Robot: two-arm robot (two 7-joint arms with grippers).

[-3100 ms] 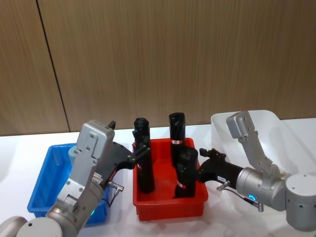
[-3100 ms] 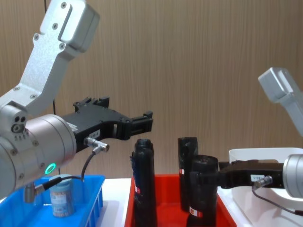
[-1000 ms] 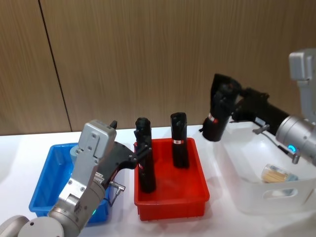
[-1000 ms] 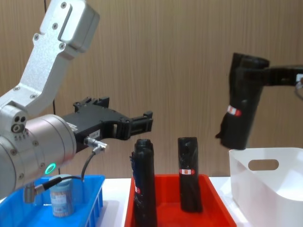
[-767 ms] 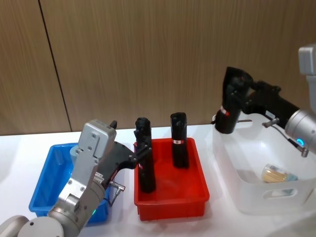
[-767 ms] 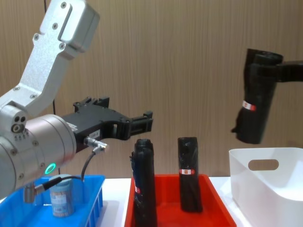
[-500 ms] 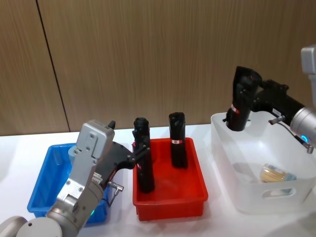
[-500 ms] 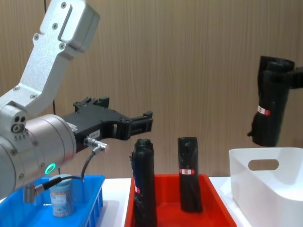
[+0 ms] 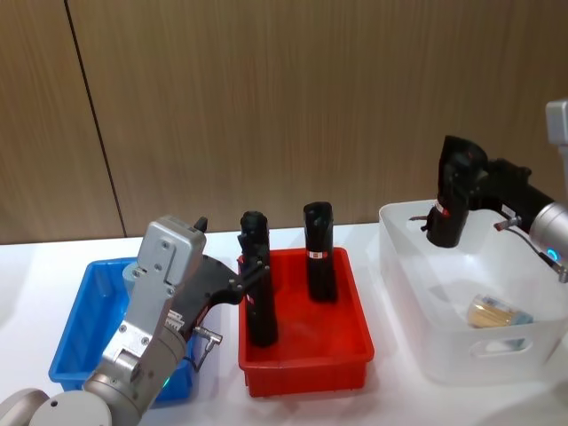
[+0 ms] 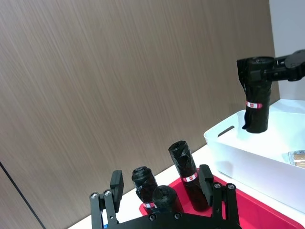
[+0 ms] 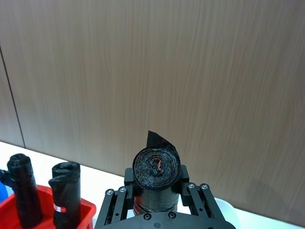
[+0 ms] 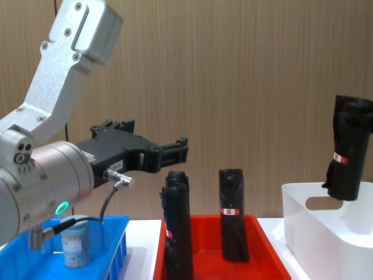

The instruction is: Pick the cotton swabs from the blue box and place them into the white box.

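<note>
Lowered, right end effector point(image 9: 463, 188) dips its black roll point(image 9: 449, 206) into white box point(image 9: 417, 302).

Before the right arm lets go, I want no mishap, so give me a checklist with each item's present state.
1. Right gripper grip on black roll: ok, shut on it, roll upright.
2. Roll over white box: ok in the head view, lower end below the rim.
3. Landing spot free: ok, the cotton swabs jar in the white box lies nearer the front.
4. Item matches task: not ok, a black roll is held, not cotton swabs.
5. Swabs left in blue box: ok, one cotton swab jar stands there.
6. Left gripper: ok, open, empty, above the red tray.
</note>
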